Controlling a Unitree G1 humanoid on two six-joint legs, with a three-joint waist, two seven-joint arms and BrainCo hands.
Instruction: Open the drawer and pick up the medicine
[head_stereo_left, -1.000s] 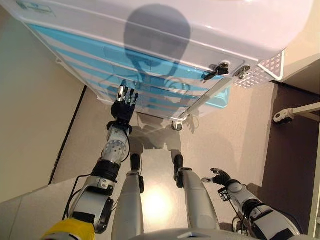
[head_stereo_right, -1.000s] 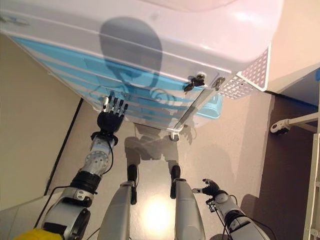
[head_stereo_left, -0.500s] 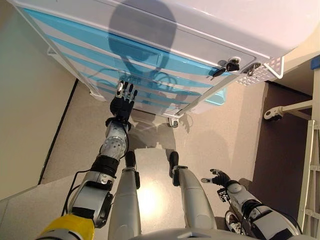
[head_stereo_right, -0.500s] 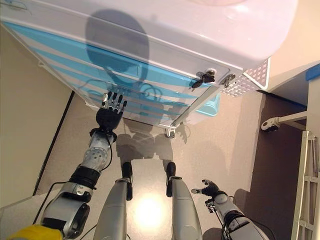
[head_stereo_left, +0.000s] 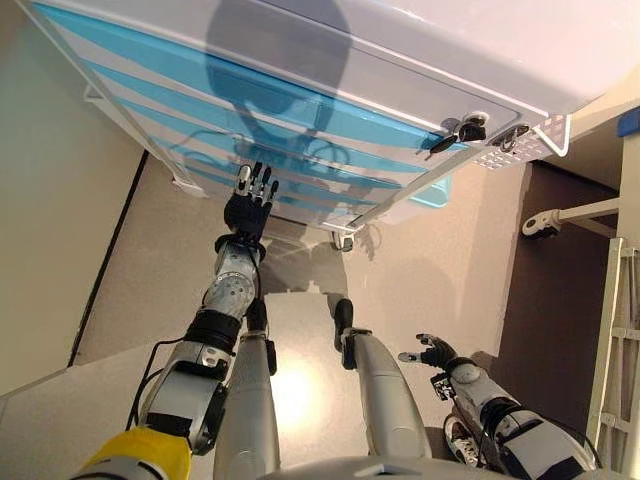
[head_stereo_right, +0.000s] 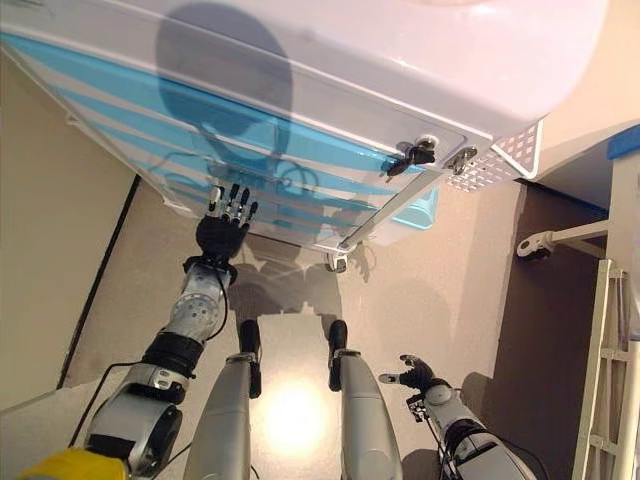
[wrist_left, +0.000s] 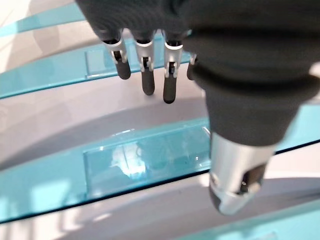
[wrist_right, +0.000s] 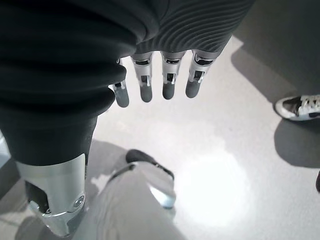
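A white cart (head_stereo_left: 420, 50) with several translucent blue drawers (head_stereo_left: 190, 95) stands in front of me, all of them closed. My left hand (head_stereo_left: 247, 210) is raised in front of the lower drawers, open, with straight fingers (wrist_left: 144, 75) just short of a blue drawer front (wrist_left: 145, 157) with its rectangular handle recess. My right hand (head_stereo_left: 432, 352) hangs low at my side over the floor, open and empty, its fingers (wrist_right: 167, 80) relaxed. No medicine shows in any view.
A bunch of keys (head_stereo_left: 455, 130) sits in a lock on the cart's top corner, next to a white perforated side basket (head_stereo_left: 520, 148). The cart rests on a caster (head_stereo_left: 343, 241). A white wheeled frame (head_stereo_left: 560, 215) stands to the right. A person's shoe (wrist_right: 300, 106) is on the floor nearby.
The head camera has shifted, so the cart sits differently in the picture. My left hand stays raised in front of the lower drawers; my right hand stays low.
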